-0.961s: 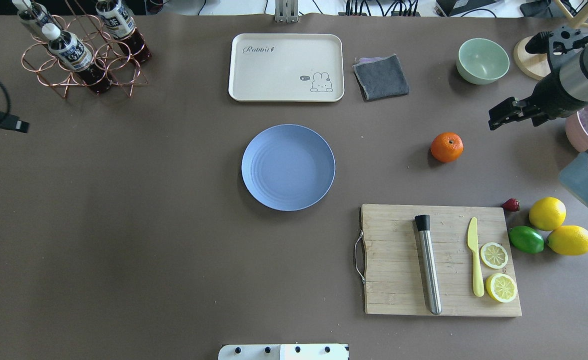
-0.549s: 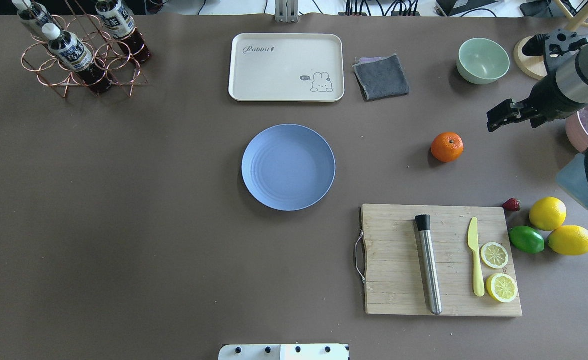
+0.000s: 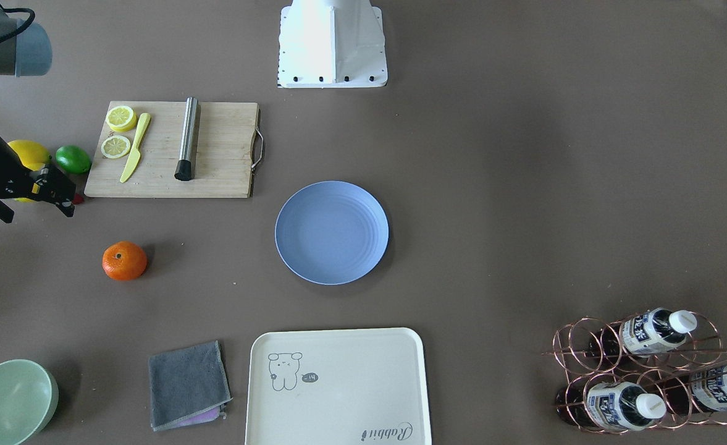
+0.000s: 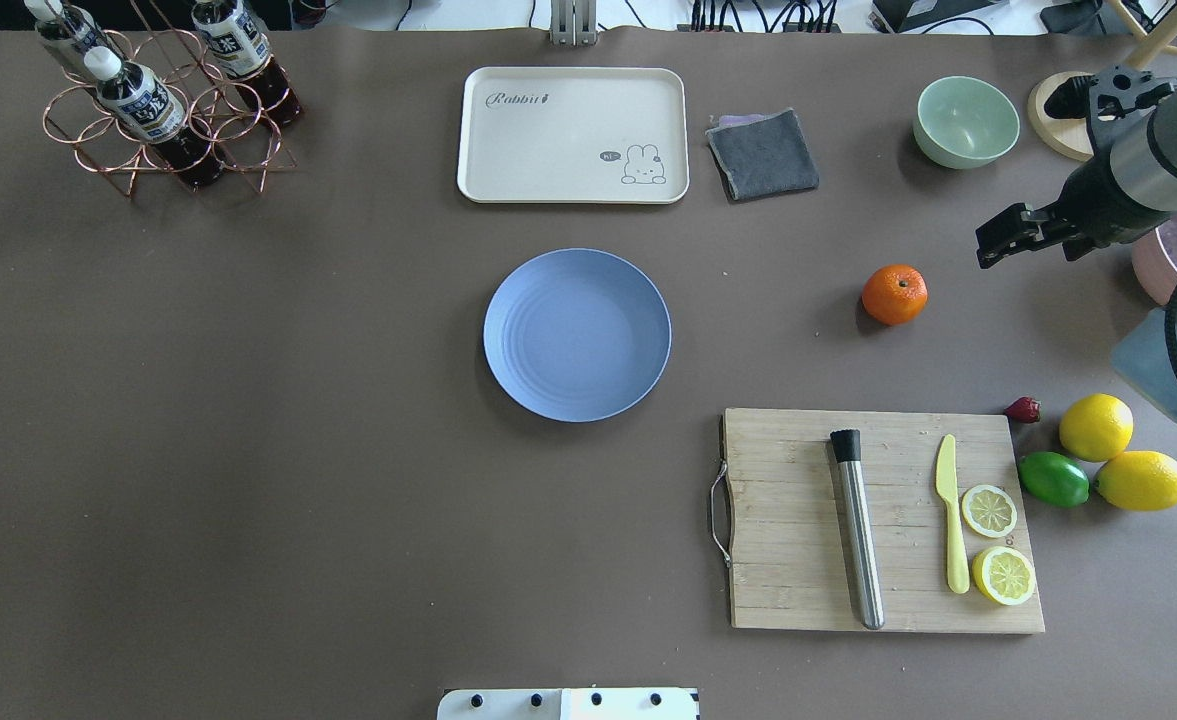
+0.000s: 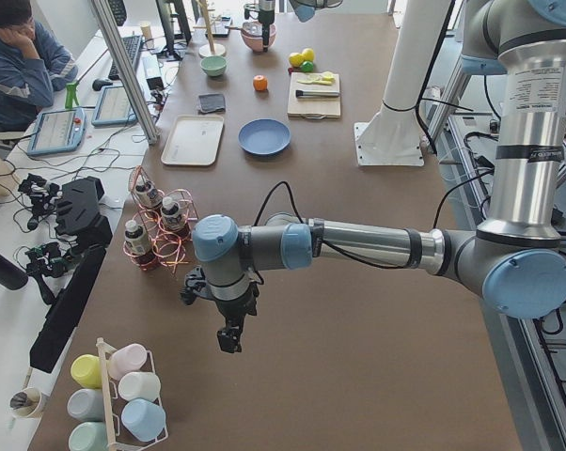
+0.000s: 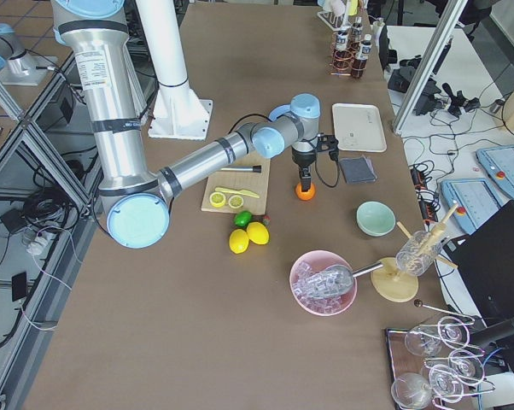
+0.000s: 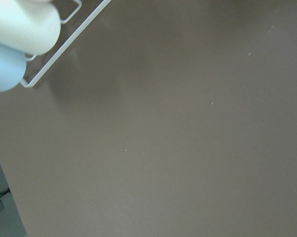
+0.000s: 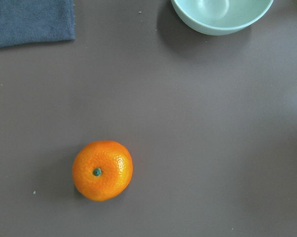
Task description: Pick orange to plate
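One small round bright-orange fruit (image 4: 894, 294) lies left of, slightly nearer than, our right end effector (image 4: 990, 248), which is open.

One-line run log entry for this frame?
phase: pre-grasp | orange: on table, untouched | plate: empty | right gripper: raised, clear of orange, open | left gripper: far off, open

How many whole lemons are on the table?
2, both right of the cutting board: one lemon just beyond the lime, the other lemon at the lime's right side. None seems hidden.
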Available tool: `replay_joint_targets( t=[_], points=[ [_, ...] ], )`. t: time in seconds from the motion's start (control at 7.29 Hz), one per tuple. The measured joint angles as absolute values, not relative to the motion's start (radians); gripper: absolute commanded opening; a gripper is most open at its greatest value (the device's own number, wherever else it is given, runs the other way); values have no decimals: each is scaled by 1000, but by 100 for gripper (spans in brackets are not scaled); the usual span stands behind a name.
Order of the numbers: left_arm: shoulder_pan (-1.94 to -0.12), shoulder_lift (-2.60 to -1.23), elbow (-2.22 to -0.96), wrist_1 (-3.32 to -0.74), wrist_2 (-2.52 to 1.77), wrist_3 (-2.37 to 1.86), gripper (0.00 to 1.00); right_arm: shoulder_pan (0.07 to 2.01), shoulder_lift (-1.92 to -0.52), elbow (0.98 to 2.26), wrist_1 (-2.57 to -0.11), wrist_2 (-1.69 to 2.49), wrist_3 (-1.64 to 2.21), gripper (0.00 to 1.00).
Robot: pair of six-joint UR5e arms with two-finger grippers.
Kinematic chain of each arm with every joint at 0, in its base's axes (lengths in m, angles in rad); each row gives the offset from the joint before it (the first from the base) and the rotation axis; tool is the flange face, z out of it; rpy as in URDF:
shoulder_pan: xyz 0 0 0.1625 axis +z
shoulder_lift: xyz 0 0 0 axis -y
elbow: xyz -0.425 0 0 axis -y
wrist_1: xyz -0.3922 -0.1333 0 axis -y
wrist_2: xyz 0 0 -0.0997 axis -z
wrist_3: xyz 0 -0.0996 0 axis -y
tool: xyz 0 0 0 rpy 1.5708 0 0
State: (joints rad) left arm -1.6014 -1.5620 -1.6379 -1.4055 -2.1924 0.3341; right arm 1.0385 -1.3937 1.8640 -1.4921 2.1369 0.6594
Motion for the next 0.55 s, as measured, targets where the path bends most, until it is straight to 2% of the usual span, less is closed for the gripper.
replay_joint_targets(
  t=[0.27,0.55],
  points=[
    [-1611,-1532,-1635,-1434,-2250,333,98,1015,-1378,1791,-1409,2133,713,94],
    [-1612,-1528,-1635,-1437,-2263,334,98,938,-1299,1678,-1305,2084,860,99]
  ],
)
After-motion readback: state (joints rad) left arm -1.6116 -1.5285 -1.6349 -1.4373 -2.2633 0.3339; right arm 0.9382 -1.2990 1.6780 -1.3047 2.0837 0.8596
